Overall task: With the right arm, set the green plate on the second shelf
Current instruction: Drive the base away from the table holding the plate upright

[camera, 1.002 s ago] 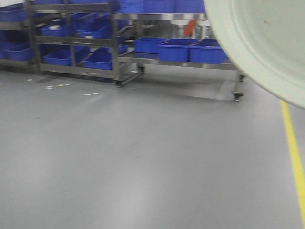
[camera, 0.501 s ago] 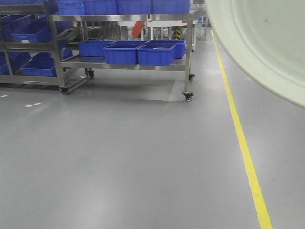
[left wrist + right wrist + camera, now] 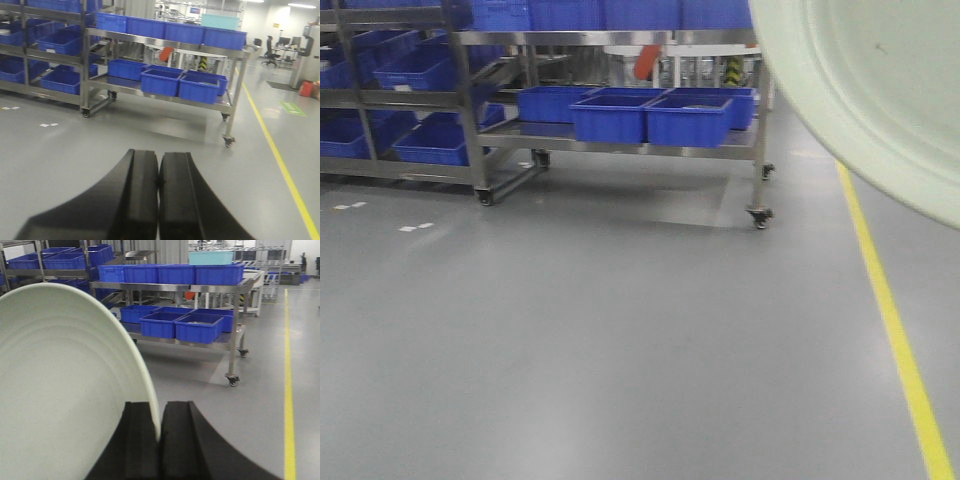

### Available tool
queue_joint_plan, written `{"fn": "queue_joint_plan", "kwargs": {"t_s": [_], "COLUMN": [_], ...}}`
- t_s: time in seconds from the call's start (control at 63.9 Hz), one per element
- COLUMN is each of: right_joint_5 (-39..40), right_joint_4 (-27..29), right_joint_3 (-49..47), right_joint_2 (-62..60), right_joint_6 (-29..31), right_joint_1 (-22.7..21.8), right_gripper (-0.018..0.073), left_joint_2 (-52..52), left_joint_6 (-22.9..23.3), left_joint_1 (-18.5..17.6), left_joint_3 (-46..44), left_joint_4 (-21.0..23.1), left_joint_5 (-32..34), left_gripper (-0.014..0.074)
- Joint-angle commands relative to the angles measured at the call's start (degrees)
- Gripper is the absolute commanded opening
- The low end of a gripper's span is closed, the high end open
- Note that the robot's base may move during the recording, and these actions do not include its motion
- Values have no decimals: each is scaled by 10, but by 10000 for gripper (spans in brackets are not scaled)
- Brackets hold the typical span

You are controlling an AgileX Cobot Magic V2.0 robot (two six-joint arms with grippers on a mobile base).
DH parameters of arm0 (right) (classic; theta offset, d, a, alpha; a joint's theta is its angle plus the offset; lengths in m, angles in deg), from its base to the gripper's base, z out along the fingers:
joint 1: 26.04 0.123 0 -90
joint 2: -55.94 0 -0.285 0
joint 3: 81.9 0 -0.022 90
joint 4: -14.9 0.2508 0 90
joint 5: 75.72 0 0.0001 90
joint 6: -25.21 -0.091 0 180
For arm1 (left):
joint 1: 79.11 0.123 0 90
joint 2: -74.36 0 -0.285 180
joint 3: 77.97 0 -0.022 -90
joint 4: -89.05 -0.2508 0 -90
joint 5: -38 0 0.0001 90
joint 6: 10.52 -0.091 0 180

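Right pincer [image 3: 160,415] is clamped on the rim of the green plate [image 3: 65,390], which is held on edge, aloft. Left pincer [image 3: 159,162] is closed and empty. In the front view, the steel shelf trolley [image 3: 620,148] has drifted back rightward over the last half second. Judgement: base re-aiming, shelf well apart, placing not begun.

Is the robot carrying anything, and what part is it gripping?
The right gripper pinches the green plate by its rim, between its jaws. The left gripper holds nothing.
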Motion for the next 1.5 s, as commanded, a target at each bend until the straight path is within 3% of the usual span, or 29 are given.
{"fn": "queue_joint_plan", "kwargs": {"t_s": [0.0, 1.488], "right_joint_5": [64, 64], "right_joint_4": [-1, -1], "right_joint_3": [-19, -19], "right_joint_2": [7, 7], "right_joint_6": [-4, -4], "right_joint_1": [-4, -4], "right_gripper": [56, 56], "left_joint_2": [9, 9], "left_joint_6": [2, 2], "left_joint_1": [-2, -2], "left_joint_3": [23, 23], "left_joint_4": [5, 5], "left_joint_5": [51, 51], "left_gripper": [130, 130]}}
